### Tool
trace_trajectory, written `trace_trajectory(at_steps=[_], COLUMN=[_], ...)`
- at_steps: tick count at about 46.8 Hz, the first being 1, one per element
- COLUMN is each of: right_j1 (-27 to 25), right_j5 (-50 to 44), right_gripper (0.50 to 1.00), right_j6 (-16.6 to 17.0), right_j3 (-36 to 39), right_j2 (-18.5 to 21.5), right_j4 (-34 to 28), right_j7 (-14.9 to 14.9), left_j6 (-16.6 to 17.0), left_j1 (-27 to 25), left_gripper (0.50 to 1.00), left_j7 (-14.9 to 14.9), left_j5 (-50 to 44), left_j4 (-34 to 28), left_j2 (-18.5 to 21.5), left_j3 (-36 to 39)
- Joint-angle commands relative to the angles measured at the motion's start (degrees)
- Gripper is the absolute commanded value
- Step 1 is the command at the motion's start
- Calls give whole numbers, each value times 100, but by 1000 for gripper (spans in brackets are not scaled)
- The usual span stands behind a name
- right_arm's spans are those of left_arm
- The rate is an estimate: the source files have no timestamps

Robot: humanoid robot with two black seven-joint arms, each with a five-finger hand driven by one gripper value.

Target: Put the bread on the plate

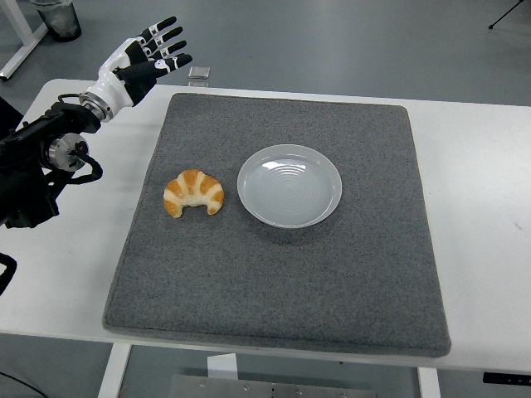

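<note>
One bread [193, 192], left hand [148, 55] well apart

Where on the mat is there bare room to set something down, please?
The mat is bare across its whole near half, below the bread and plate, along the far strip, and right of the plate. The only tight spot is the narrow gap between bread and plate.
</note>
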Motion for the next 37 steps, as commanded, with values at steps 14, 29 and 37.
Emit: trace_trajectory(at_steps=[14,29,37], right_j1=[-3,-3,6], right_j5=[0,0,0], right_gripper=[954,952,952], right_j6=[0,0,0], right_j3=[-8,-8,1], right_j2=[0,0,0], right_j4=[4,4,4], right_j7=[-1,-1,-1], left_j6=[2,590,1285], left_j1=[-12,-30,-73], left_gripper=[990,990,990], left_j7=[0,44,62], left_j5=[9,97,132], left_j4=[-10,-1810,-3217], left_j2=[16,981,1694], left_j3=[9,158,448])
